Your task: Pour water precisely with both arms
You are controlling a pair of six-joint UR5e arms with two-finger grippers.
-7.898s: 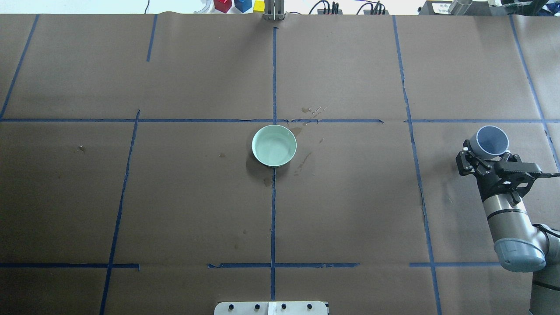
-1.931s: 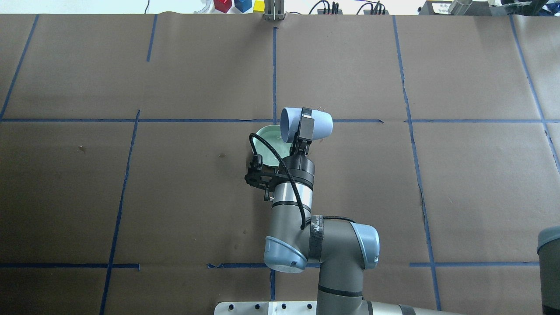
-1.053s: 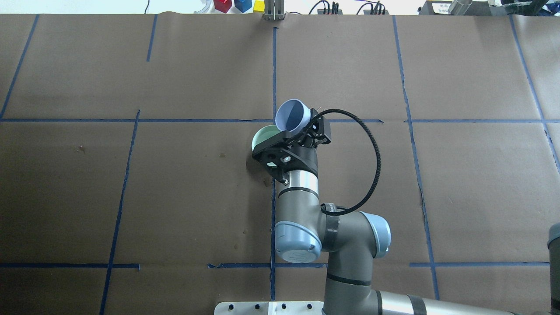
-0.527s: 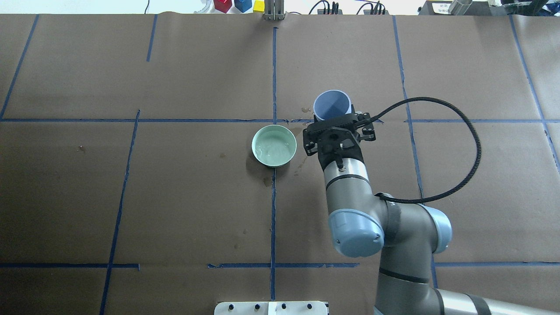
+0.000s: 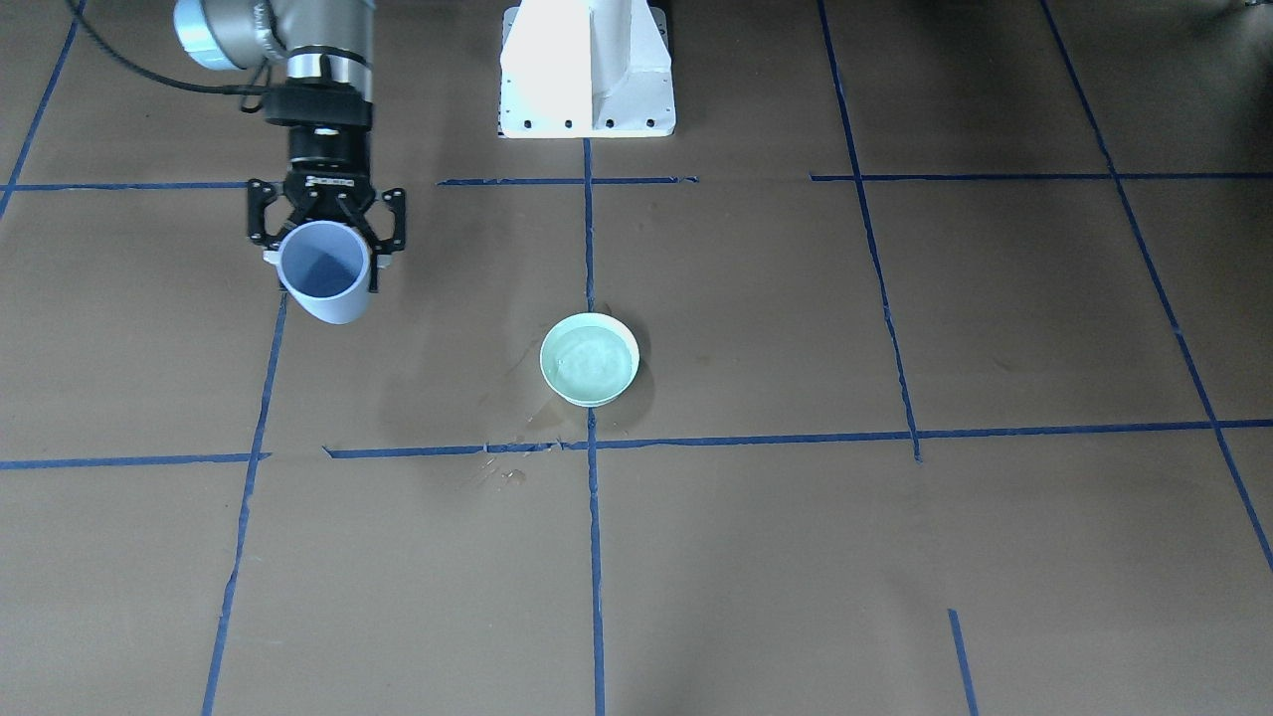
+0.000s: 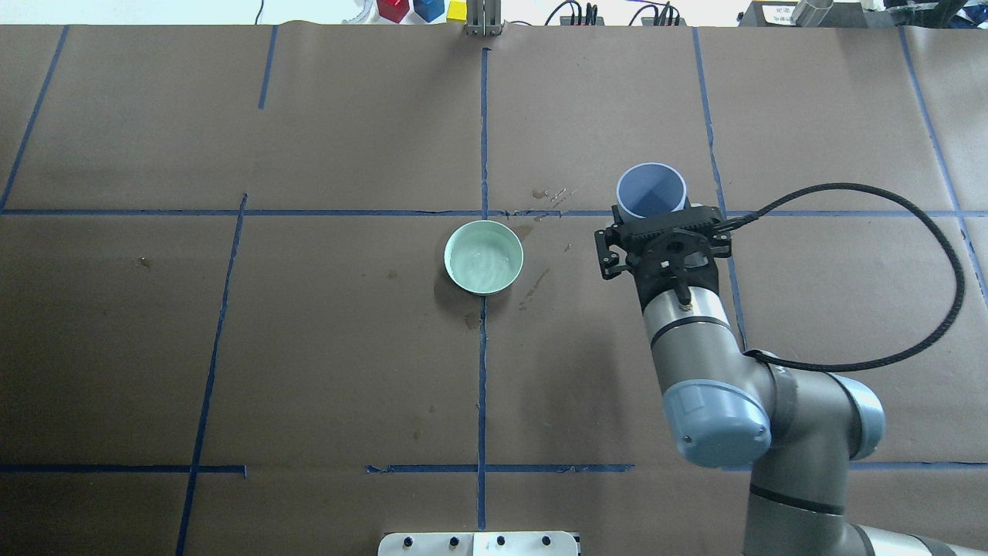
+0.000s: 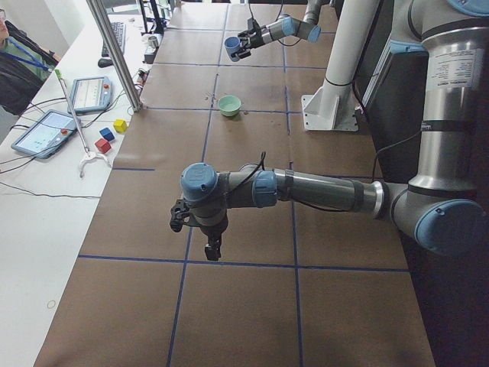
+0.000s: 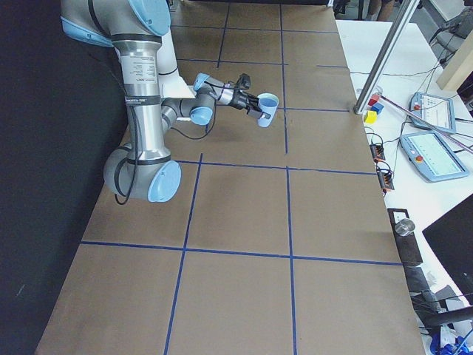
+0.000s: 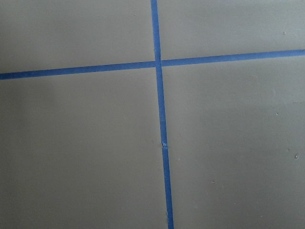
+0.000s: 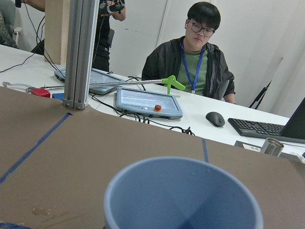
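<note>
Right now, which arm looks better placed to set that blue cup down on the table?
The right. Its tool grips the blue cup above the table, near the green bowl. The left arm hangs far along the table from both.

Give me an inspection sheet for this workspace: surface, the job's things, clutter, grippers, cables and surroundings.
Surface: table covered in brown paper with blue tape lines; spilt drops near the bowl.
Job's things: green bowl holds water; blue cup held apart from the bowl.
Clutter: coloured blocks at the far edge.
Grippers: right gripper shut on the blue cup; left gripper open and empty.
Cables: black cable loops from the right wrist.
Surroundings: seated person, tablets on a desk.
</note>
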